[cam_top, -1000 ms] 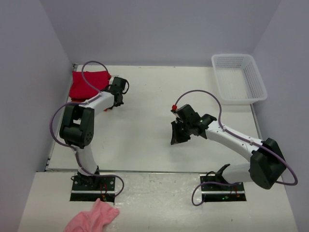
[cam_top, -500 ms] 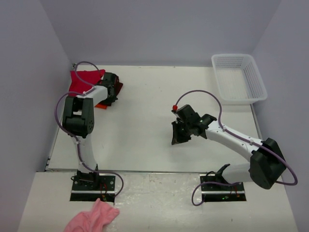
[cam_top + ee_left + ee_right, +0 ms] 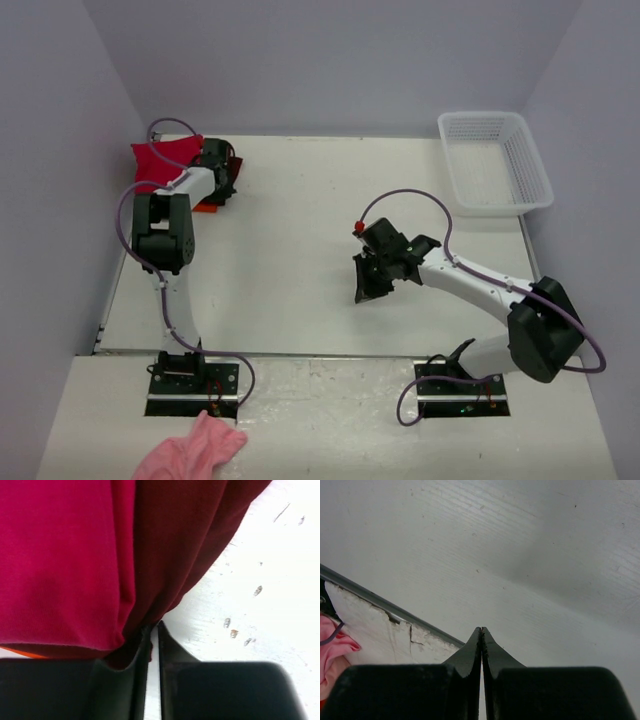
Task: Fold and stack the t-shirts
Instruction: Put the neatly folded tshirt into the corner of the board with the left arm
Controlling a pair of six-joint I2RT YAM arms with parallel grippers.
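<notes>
White table point(image 3: 300, 280). T-shirt pile far across from mesh basket point(image 3: 490, 165): red t-shirt point(image 3: 60, 555) against maroon t-shirt point(image 3: 185, 545), orange t-shirt point(image 3: 25, 653) peeking beneath. Soft, light, floppy, I reckon; I'd pinch folded edge. Left pincer point(image 3: 154, 627) clenched at maroon hem, nothing visibly pinched; right pincer point(image 3: 481, 630) clenched, empty.

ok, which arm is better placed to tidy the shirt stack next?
Left, probably. The left end effector is shut right at the edge of the maroon shirt and red shirt in the far-left corner. The right end effector, also shut, hangs over bare table mid-workspace, well away from them.
</notes>
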